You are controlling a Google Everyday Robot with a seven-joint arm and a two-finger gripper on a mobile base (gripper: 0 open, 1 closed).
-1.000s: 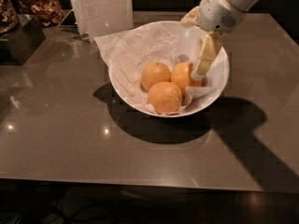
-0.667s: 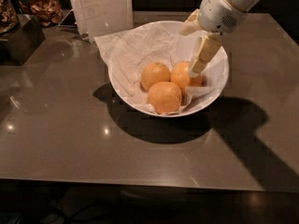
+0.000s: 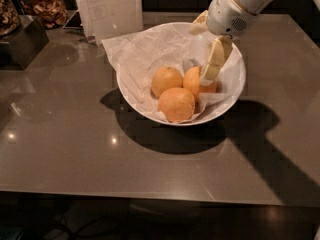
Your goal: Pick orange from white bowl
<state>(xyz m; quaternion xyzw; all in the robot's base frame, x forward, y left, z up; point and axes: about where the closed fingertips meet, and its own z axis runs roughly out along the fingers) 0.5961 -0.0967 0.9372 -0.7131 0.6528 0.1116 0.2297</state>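
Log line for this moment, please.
hand: inside white bowl, at orange | orange: in bowl, not lifted | other oranges: two alongside

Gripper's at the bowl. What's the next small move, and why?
Probably lower the gripper a little onto the orange at the right of the white bowl. It hangs just over that fruit, partly covering it, while the left orange and the front orange sit out of its path.
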